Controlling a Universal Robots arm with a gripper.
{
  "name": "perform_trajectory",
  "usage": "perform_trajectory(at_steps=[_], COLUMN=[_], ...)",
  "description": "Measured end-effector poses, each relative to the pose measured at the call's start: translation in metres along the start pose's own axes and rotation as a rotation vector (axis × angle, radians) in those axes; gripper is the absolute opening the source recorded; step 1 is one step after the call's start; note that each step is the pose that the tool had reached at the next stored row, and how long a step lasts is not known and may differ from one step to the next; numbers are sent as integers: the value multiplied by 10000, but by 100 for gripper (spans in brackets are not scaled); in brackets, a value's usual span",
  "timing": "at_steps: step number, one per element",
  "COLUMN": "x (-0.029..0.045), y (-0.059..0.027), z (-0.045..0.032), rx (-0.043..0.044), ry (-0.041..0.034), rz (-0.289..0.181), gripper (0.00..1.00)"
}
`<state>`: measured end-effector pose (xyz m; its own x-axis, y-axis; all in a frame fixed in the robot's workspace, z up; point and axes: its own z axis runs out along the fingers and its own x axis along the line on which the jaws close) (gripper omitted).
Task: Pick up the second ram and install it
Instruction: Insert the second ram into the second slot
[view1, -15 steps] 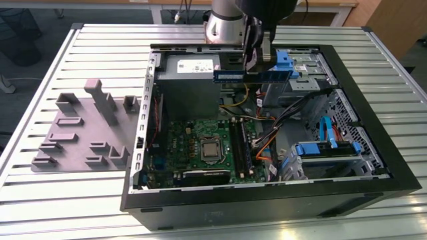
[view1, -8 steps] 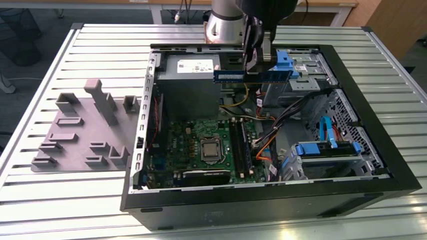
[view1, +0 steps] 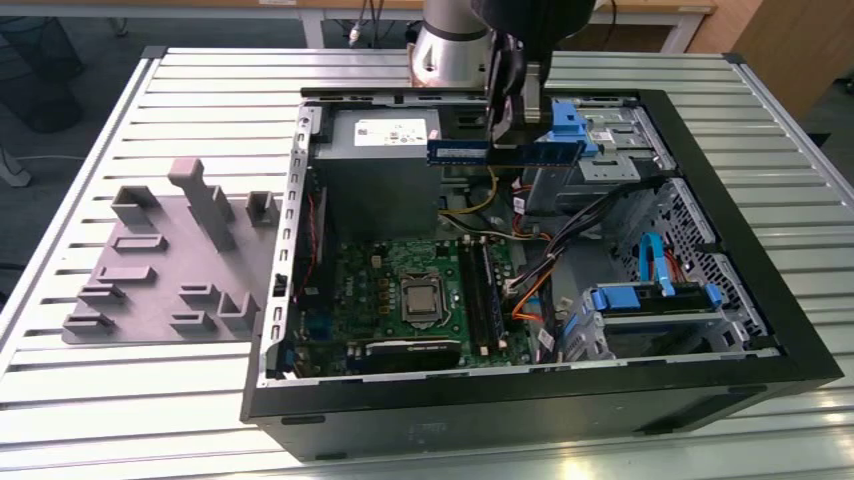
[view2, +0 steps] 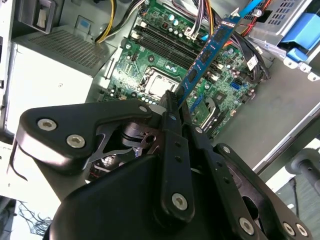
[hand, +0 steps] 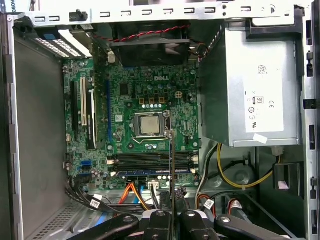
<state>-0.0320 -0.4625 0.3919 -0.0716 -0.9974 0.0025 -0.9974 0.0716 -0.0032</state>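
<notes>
Held aloft: the second ram (view1: 461, 152), a long, thin, flat circuit stick with dark chips along its face, hanging level over the far half of the open case (view1: 534, 400), beside the power supply (view1: 380, 170) and clear of everything below. Clamped near mid-length between the narrow black fingers (view2: 170, 125) of the gripper (view1: 514, 135), jaws closed tight on its two flat faces. Seen edge-on as a fine line (hand: 171, 150) in the first wrist view, slanting out over the board (view2: 210, 47) in the second.

To do this well, judging from the pictures: hold the stick square to the long dark memory slots (hand: 150, 161), line up the thin bottom edge with one slot end to end, and avoid any twist, since so slender a board probably flexes under uneven force. Stay clear of the loose yellow cables (hand: 240, 175) beside the slots.

Below, a green motherboard (view1: 400, 270), densely studded, with a square metallic processor (view1: 419, 297) at its centre. Power supply a plain grey metal box. Toward the ribbed metal table's (view1: 200, 90) edge at the exterior view's left, a matte grey plastic tray (view1: 160, 260) with upright blocks.
</notes>
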Motion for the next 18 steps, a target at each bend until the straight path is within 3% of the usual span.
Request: perform_trajectory(at_steps=[8,11,18], x=[0,0,0], y=[0,0,0], z=[7,15,22], rx=[-3,-5,-7], ry=[8,13,20], rz=[1206,2149,3162], gripper=[14,14,14])
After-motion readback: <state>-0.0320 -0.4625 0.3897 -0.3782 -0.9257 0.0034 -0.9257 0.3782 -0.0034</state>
